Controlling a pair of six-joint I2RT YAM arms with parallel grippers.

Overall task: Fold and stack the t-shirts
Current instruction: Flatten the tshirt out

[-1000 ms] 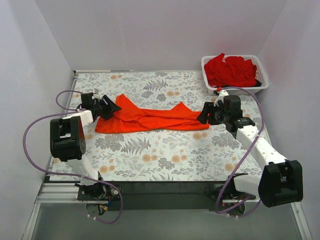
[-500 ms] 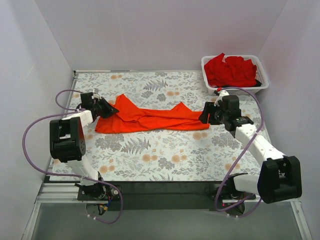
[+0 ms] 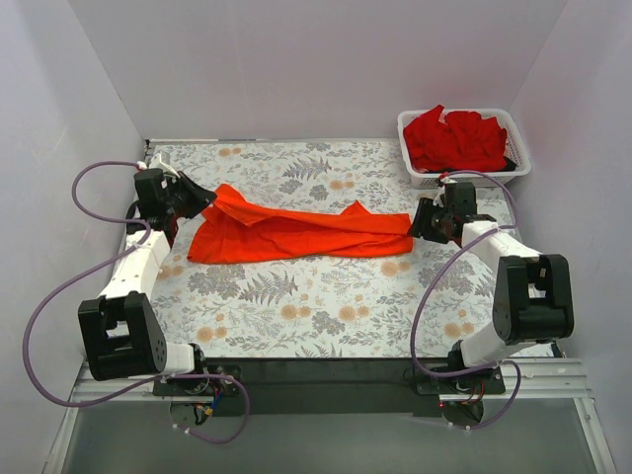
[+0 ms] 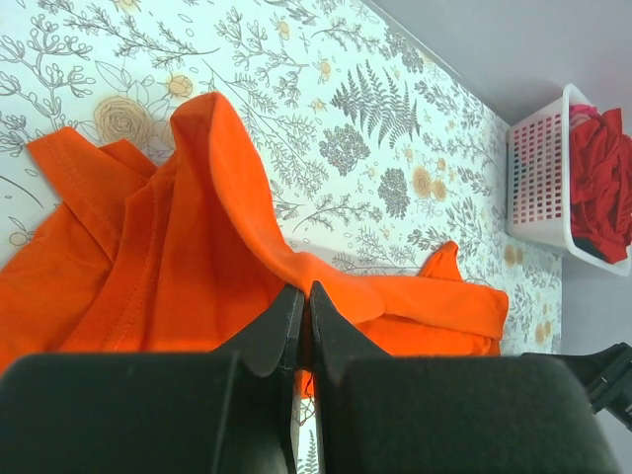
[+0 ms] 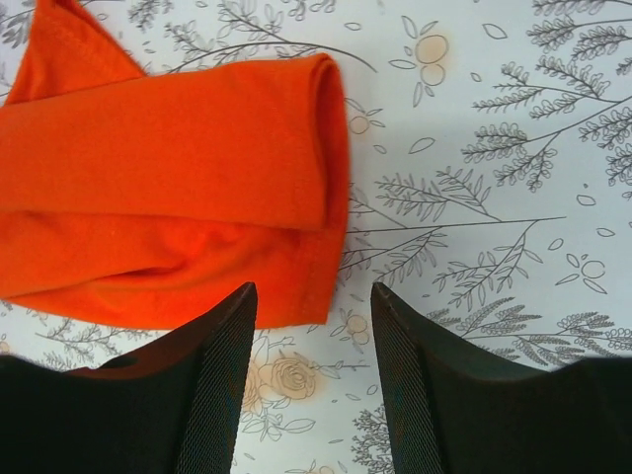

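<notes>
A bright orange-red t-shirt (image 3: 296, 235) lies crumpled in a long band across the middle of the floral table. My left gripper (image 3: 202, 197) is at its left end, shut on a raised fold of the cloth (image 4: 227, 188); the jaws (image 4: 303, 296) pinch the fabric between them. My right gripper (image 3: 420, 222) hovers at the shirt's right end, open, its fingertips (image 5: 314, 288) straddling the lower corner of the folded edge (image 5: 168, 148) without gripping it. Deeper red t-shirts (image 3: 454, 138) are heaped in the basket.
The white mesh basket (image 3: 469, 178) stands at the back right corner, just behind my right arm; it also shows in the left wrist view as the basket (image 4: 538, 178). White walls close in the table on three sides. Purple cables loop beside both arms.
My left gripper closed on the shirt's left edge and pulled it up and back toward the far left. My right arm swung its elbow in and drew slightly right, jaws a little narrower.
</notes>
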